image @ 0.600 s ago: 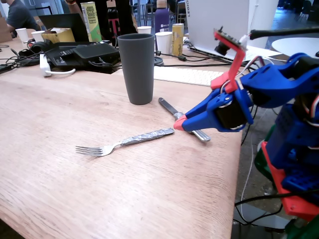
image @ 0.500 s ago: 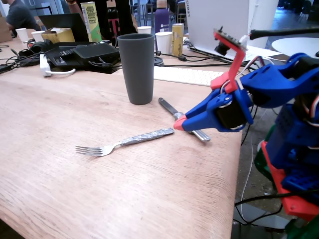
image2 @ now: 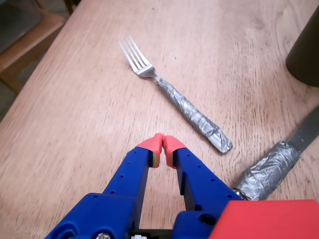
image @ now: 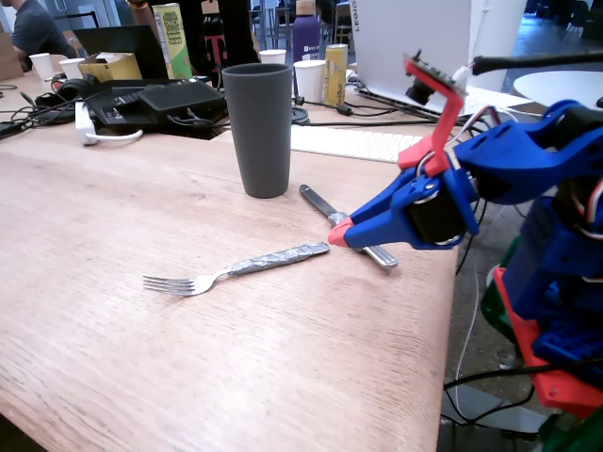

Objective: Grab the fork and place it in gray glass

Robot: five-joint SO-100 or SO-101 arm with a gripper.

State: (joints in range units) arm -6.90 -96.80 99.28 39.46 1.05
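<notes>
The fork (image: pixel 236 268) lies flat on the wooden table, tines to the left in the fixed view, its handle wrapped in crinkled silver tape. In the wrist view the fork (image2: pixel 174 97) runs diagonally from upper left to lower right. The gray glass (image: pixel 257 129) stands upright behind it; only its dark edge (image2: pixel 305 50) shows at the right of the wrist view. My blue gripper (image: pixel 337 234) with red tips hovers just right of the handle's end, shut and empty; from the wrist its tips (image2: pixel 162 143) meet just short of the handle.
A tape-wrapped knife (image: pixel 349 226) lies under my gripper, also seen as the knife (image2: pixel 276 162) at lower right. Laptop gear (image: pixel 151 99), cans, white paper cups (image: pixel 309 80) and a keyboard (image: pixel 353 143) crowd the table's back. The table edge (image: pixel 450 320) is close on the right.
</notes>
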